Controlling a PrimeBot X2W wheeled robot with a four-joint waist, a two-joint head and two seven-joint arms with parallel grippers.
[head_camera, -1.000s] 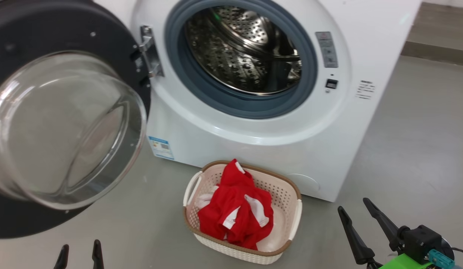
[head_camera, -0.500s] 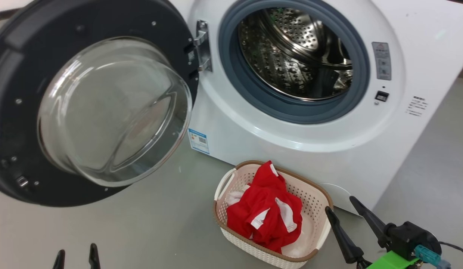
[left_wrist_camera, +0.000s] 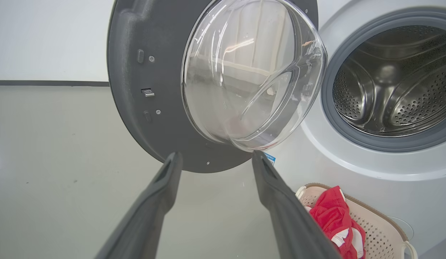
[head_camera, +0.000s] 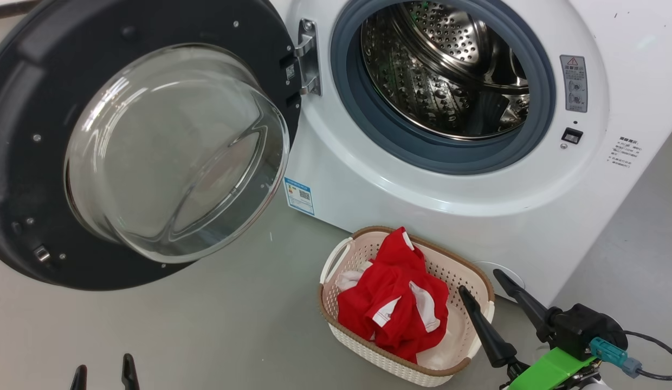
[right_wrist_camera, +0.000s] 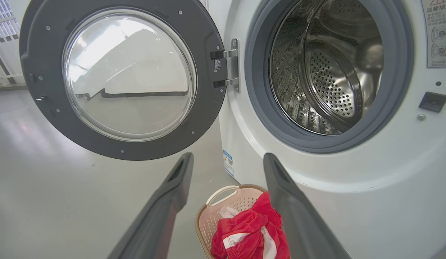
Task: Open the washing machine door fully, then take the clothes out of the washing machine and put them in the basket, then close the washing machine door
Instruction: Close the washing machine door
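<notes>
From the head view I get just the two tips of the left jaws at the bottom edge, and the washing machine door (head_camera: 141,146) is cut off at the left. The grey ring hides the near floor of the drum (head_camera: 450,70). Both pairs of jaws stand spread wide, holding nothing. The door hangs swung out from the washing machine (head_camera: 422,200). The clothes (head_camera: 395,303) lie heaped in the basket (head_camera: 368,355) on the floor (head_camera: 206,325), just left of my right jaws. One finger overlaps the basket's rim, and I cannot tell whether it touches. The left jaws are well apart from it.
</notes>
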